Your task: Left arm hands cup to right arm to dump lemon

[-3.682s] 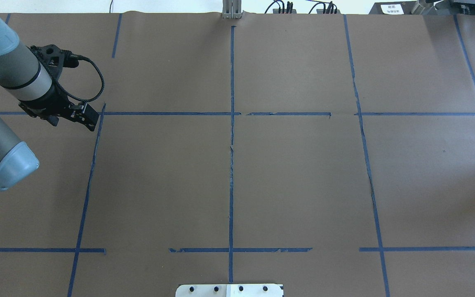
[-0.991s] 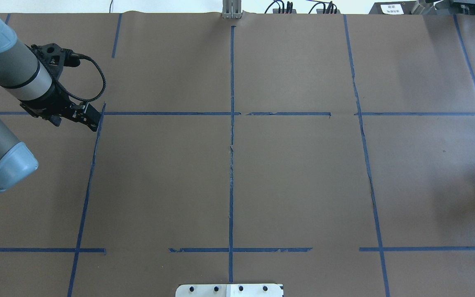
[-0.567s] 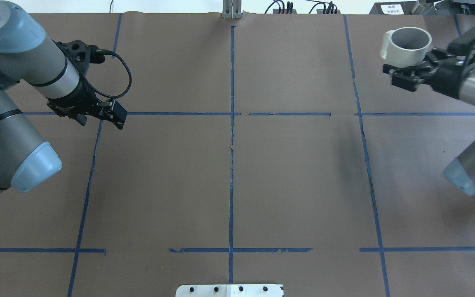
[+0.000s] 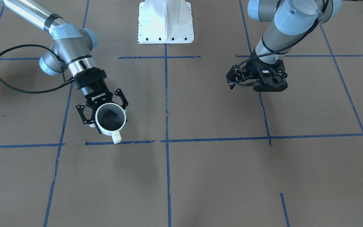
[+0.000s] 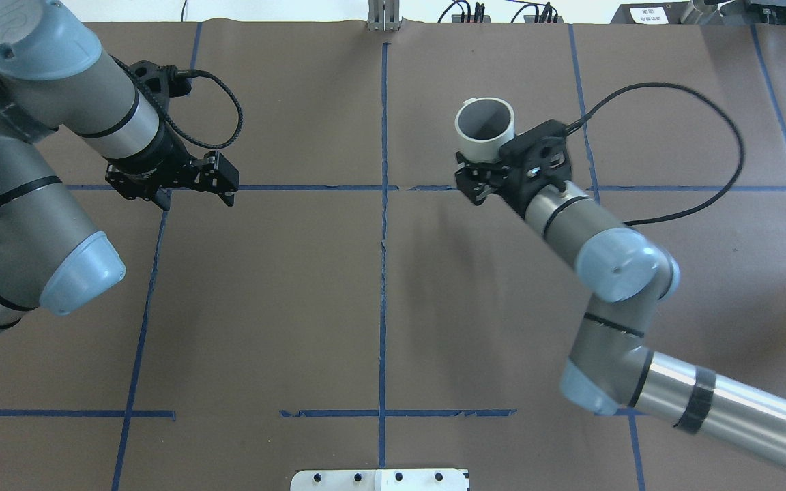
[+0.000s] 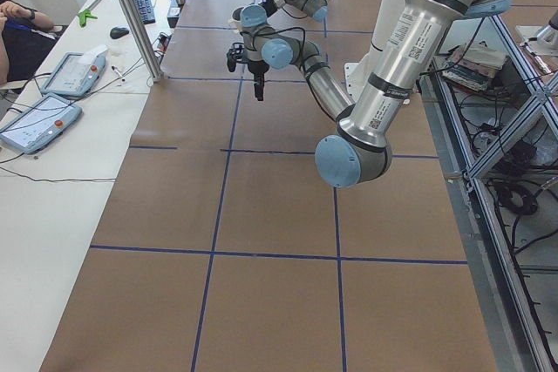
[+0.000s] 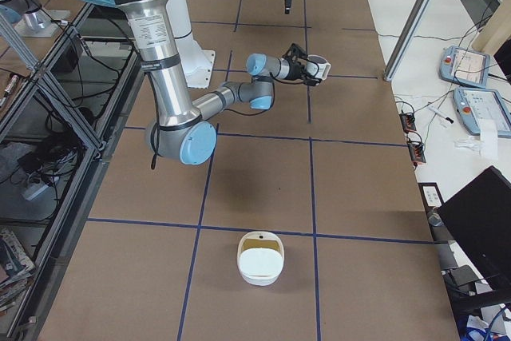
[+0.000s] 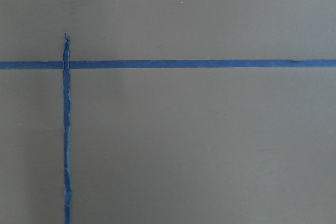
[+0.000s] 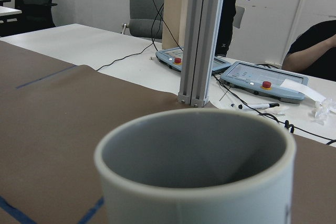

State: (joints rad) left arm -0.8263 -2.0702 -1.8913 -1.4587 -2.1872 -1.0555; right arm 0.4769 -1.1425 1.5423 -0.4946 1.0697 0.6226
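Observation:
My right gripper is shut on the lower body of the cup, a small white mug with a grey inside. It holds the cup upright above the table, right of the centre tape line. In the front-facing view the cup has its cream handle pointing away from the right gripper. The cup's rim fills the lower middle of the right wrist view. The lemon shows in no view, and what I see of the cup's inside is bare grey. My left gripper is open and empty, pointing down over a tape crossing at the left, and it also shows in the front-facing view.
Brown paper with blue tape lines covers the table. The robot's base plate sits at the near edge. An aluminium post stands at the far edge. A white tub sits on the table's right end.
The right arm has come in from the right edge with the cup and carried it left toward the table's middle. The left arm has moved right and forward.

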